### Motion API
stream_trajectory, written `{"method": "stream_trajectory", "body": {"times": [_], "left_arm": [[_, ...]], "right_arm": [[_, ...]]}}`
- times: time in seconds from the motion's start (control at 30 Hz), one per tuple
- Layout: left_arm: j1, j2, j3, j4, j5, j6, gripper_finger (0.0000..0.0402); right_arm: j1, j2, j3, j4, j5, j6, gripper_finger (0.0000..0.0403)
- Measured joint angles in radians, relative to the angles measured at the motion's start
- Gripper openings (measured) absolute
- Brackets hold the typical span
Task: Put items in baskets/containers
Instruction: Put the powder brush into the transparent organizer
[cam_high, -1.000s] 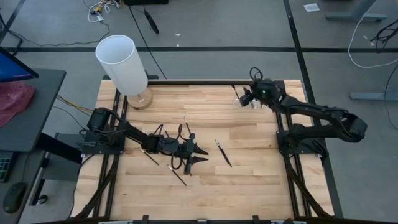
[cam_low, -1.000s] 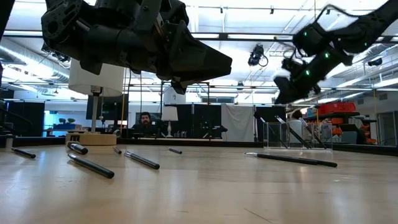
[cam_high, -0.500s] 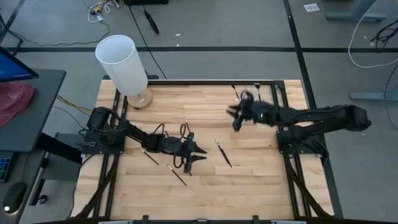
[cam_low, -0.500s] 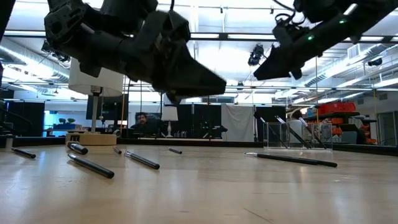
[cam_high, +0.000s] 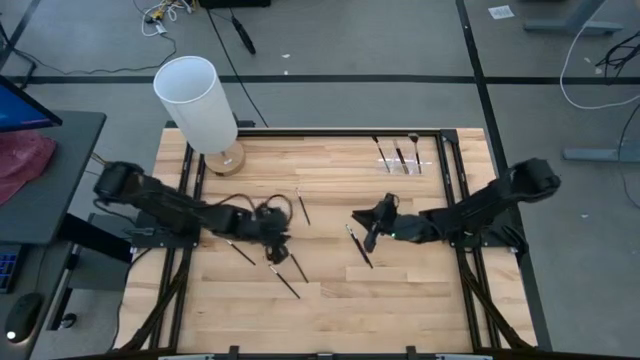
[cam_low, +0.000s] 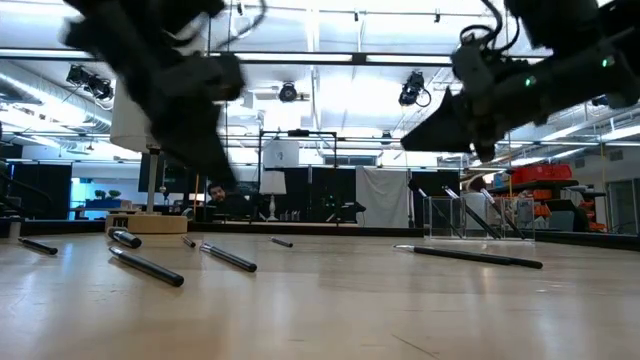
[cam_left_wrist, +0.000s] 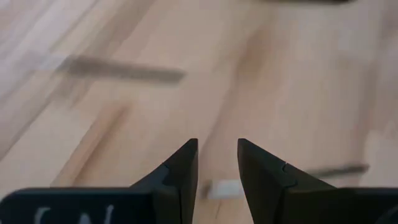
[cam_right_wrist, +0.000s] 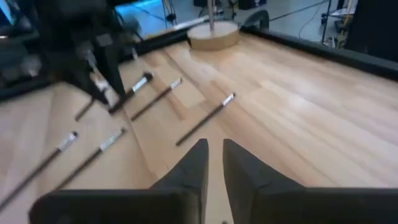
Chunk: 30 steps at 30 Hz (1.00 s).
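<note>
The right claw (cam_high: 372, 222) hangs over the middle of the table (cam_high: 420, 300), its two fingers (cam_right_wrist: 193, 163) nearly together with only a narrow gap and nothing between them. It points toward the table's left side, just above the far end of one makeup brush (cam_high: 358, 246). Its arm rises back to a raised elbow out past the mount at the right edge.

The left claw (cam_high: 273, 238) is left of centre, angled down at the wood, fingers (cam_left_wrist: 184, 167) part open above the end of a brush, holding nothing. Its arm slopes down from past the left edge, elbow raised.

Several more brushes lie loose near it: one (cam_high: 301, 207) just beyond, one (cam_high: 284, 281) nearer the front, another (cam_high: 239, 251) beside that. The clear holder (cam_high: 400, 158) stands at the far right edge with three brushes upright in it. A white cylinder on a wooden base (cam_high: 197, 103) stands at the far left corner.
</note>
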Motion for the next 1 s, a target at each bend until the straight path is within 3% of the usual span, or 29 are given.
{"method": "stream_trajectory", "body": {"times": [0.13, 0.23, 0.4, 0.5, 0.63, 0.87, 1.0], "left_arm": [[-0.088, -0.106, 0.000, -0.345, -0.087, -0.310, 0.0116], [-0.156, -0.142, 0.000, -0.552, -0.091, -0.565, 0.0116], [-0.206, -0.142, -0.013, -0.679, -0.120, -0.918, 0.0117], [-0.188, -0.134, -0.036, -0.686, -0.107, -0.966, 0.0123], [-0.175, -0.135, -0.061, -0.669, -0.109, -0.980, 0.0164], [-0.150, -0.135, -0.117, -0.505, -0.226, -1.006, 0.0272], [-0.129, -0.115, -0.126, -0.508, -0.263, -1.013, 0.0289]], "right_arm": [[-0.001, 0.112, 0.000, 0.106, 0.001, -0.026, 0.0043], [-0.001, 0.178, 0.001, 0.180, 0.004, -0.053, 0.0041], [-0.003, 0.244, 0.001, 0.258, 0.006, -0.086, 0.0041], [-0.003, 0.257, 0.001, 0.274, 0.006, -0.086, 0.0041], [-0.003, 0.259, 0.001, 0.276, 0.006, -0.085, 0.0041], [-0.003, 0.259, 0.001, 0.285, 0.006, -0.081, 0.0041], [-0.003, 0.259, 0.001, 0.285, 0.006, -0.070, 0.0041]]}}
